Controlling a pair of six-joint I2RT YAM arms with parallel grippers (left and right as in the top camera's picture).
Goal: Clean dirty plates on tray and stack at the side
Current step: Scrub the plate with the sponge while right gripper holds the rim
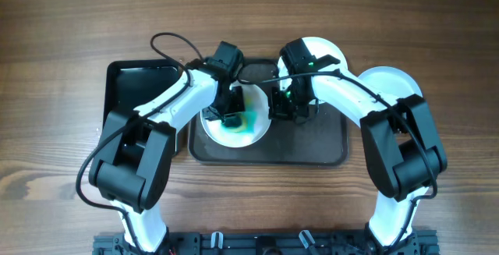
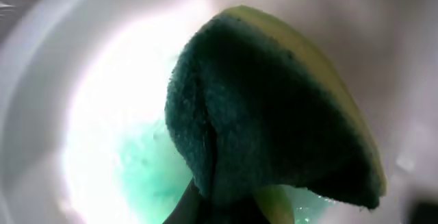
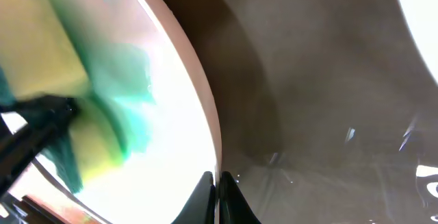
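A white plate (image 1: 228,135) smeared with green soap lies at the left end of the dark tray (image 1: 312,150). My left gripper (image 1: 233,118) is shut on a green and yellow sponge (image 2: 274,107) pressed against the plate's wet inside (image 2: 102,114). My right gripper (image 3: 217,183) is shut on the plate's right rim (image 3: 198,80); the sponge (image 3: 41,53) and green foam show beyond it. In the overhead view the right gripper (image 1: 279,107) sits at the plate's right edge.
A black tray (image 1: 129,87) lies at the left. White plates (image 1: 390,83) are stacked at the right of the dark tray, another white plate (image 1: 327,51) shows behind the right arm. Wooden table (image 1: 62,37) all around.
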